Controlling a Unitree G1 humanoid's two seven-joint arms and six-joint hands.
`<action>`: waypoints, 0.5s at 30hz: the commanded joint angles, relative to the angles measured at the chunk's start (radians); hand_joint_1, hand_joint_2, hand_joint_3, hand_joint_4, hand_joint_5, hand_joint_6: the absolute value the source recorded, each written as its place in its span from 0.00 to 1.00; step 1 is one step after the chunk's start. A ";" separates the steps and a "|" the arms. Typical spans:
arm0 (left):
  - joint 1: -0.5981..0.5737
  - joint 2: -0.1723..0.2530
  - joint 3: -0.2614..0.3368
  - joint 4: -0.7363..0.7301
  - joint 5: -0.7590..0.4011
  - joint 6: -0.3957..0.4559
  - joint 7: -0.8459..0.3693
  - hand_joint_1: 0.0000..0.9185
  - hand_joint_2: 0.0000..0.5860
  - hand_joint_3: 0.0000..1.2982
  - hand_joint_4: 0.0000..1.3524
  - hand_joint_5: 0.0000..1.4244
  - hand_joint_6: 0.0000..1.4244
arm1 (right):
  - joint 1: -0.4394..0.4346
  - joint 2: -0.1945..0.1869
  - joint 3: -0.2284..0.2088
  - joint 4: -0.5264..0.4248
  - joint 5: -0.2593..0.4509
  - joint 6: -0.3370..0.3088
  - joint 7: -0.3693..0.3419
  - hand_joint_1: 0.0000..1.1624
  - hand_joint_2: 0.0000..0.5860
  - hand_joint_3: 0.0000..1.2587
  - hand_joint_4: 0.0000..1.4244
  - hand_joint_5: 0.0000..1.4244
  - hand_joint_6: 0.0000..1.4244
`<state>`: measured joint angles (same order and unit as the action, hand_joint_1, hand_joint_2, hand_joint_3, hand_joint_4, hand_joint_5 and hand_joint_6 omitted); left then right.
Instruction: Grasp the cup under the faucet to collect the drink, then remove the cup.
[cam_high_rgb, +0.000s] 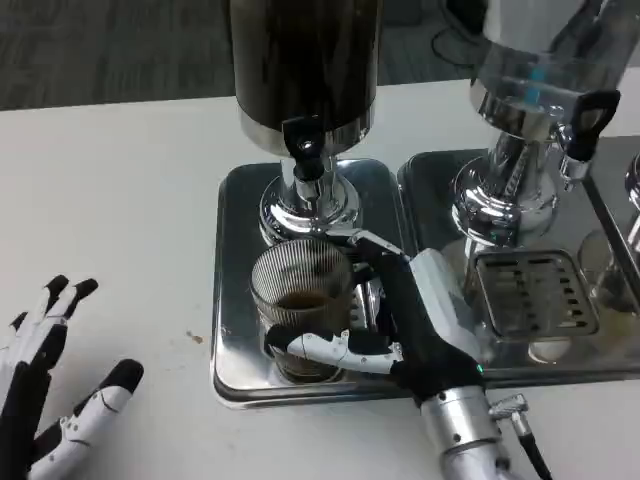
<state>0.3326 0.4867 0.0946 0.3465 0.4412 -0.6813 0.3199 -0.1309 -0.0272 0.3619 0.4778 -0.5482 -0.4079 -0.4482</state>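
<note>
Two drink dispensers stood on metal trays on the white desk (120, 200); the dark dispenser (305, 70) was the one in use. Its black tap (303, 140) pointed straight down over the ribbed glass cup (300, 290), which sat on the left tray (235, 290) just in front of the dispenser's chrome base, so whatever ran out would drop into the cup and any spill would stay on the tray. A shallow layer of brown drink showed in the cup (low level, far from full by my read).

Right hand (400, 320) was wrapped around the cup from the cup's right side: one white finger curled across the near front wall, others reached around the far side, black palm standing apart from the glass. Clamped on the cup, holding it steady under the tap. Cup bottom looked to be on the tray, though the finger hid part of it, so could not be sure.

Left hand (50, 390) hovered low over the desk at the near left corner, well apart from the tray, fingers spread, nothing in them, waiting.

Second dispenser (530, 90) and its drip grate (530, 290) on the right tray looked unused. Judged stage: collecting, cup not yet removed.
</note>
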 joint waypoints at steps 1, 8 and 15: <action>-0.024 0.008 -0.016 0.018 0.000 -0.004 -0.032 0.00 0.31 0.08 0.00 0.02 0.00 | -0.011 -0.009 -0.009 -0.022 -0.004 -0.046 -0.027 0.85 0.16 0.41 0.47 0.67 0.97; -0.022 0.011 -0.016 0.016 0.010 -0.003 -0.031 0.00 0.31 0.08 0.00 0.02 0.00 | -0.004 0.004 -0.026 -0.033 0.013 -0.056 -0.044 0.85 0.16 0.41 0.47 0.67 0.97; -0.003 0.061 -0.022 -0.058 0.103 0.054 -0.046 0.00 0.28 0.00 0.00 0.00 0.00 | 0.067 -0.003 -0.033 -0.118 0.023 -0.092 -0.038 0.85 0.15 0.42 0.48 0.67 0.96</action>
<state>0.3160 0.5138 0.0780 0.3247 0.5030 -0.6595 0.2925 -0.0840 -0.0363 0.3366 0.4370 -0.5329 -0.4461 -0.4632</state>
